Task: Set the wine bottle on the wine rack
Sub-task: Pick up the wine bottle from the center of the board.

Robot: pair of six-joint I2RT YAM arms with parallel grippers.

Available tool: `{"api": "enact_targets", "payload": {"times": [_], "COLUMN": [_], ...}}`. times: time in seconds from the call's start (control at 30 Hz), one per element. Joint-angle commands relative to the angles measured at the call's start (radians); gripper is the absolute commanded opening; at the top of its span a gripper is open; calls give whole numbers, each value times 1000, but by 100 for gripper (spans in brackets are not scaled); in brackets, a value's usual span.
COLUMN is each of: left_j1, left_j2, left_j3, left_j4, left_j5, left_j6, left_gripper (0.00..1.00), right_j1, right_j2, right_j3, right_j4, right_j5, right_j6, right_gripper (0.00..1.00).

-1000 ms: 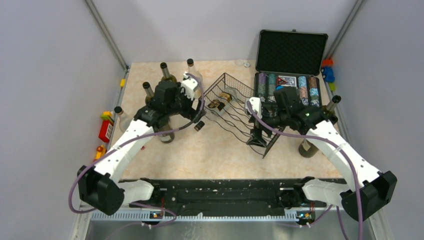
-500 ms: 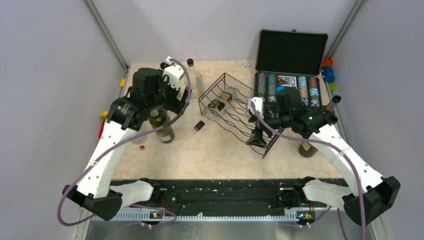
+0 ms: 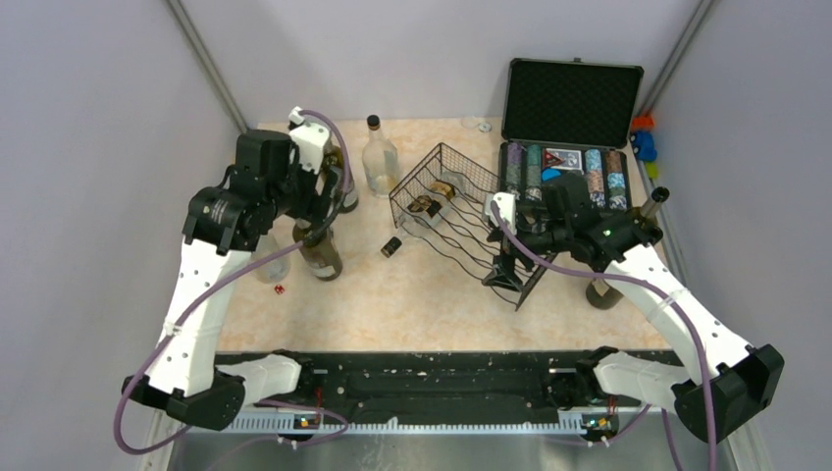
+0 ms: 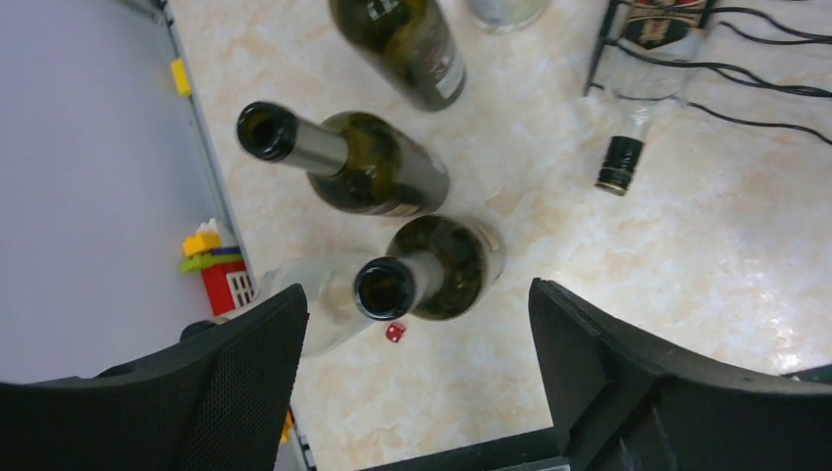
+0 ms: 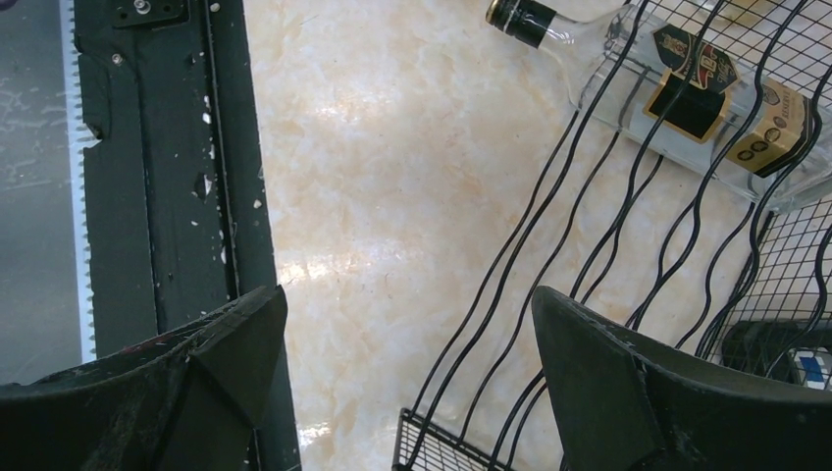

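Observation:
The black wire wine rack [image 3: 469,224] stands mid-table, and a clear labelled bottle [image 3: 424,208] lies in its far-left cradle with the capped neck [image 3: 391,246] poking out. Rack wires [image 5: 589,245] and that bottle [image 5: 687,98] fill the right wrist view. My right gripper [image 5: 407,383] is open over the rack's front corner. Left of the rack stand three dark green wine bottles [image 4: 451,255] [image 4: 378,172] [image 4: 402,44]. My left gripper [image 4: 417,383] hangs open above them. The nearest bottle's open mouth [image 4: 383,289] lies just past its fingertips, untouched.
A clear bottle [image 4: 314,304] and a red die [image 4: 394,333] sit beside the nearest green one. Another clear bottle [image 3: 378,162] stands at the back. An open black case [image 3: 569,98] of chips is at the back right. A further bottle [image 3: 608,289] stands right of the rack. Toys [image 3: 208,250] line the left edge.
My left arm has swung left and back from the rack's side to above the standing bottles, its jaws narrowing slightly. The right arm has barely moved.

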Motion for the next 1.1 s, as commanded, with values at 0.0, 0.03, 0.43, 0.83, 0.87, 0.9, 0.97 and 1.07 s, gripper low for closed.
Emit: {"api": "enact_targets", "payload": {"times": [0.0, 0.03, 0.43, 0.83, 0.87, 0.9, 0.97, 1.07], "left_j1": [102, 127, 288, 326, 326, 326, 326, 327], "left_j2": [22, 28, 69, 83, 82, 79, 72, 60], "left_j3": [21, 21, -80, -176, -184, -191, -206, -221], "left_j4": [-32, -34, -20, 48, 53, 57, 68, 86], "left_j5": [22, 40, 270, 326, 325, 324, 323, 322], "left_j6": [-10, -7, 7, -1, 0, 0, 1, 5], "left_gripper": [86, 85, 72, 63, 62, 60, 58, 54], "right_j1": [10, 12, 16, 21, 21, 21, 21, 21], "right_j2": [-18, -19, -22, -23, -22, -23, -23, -18], "right_j3": [-6, -6, -20, -38, -40, -44, -50, -55], "right_j4": [29, 28, 25, 31, 34, 36, 40, 44], "right_j5": [-32, -32, -29, -35, -35, -35, -34, -37], "right_j6": [2, 2, -6, -13, -14, -13, -14, -15], "right_gripper": [98, 98, 98, 98, 98, 98, 98, 98]}}
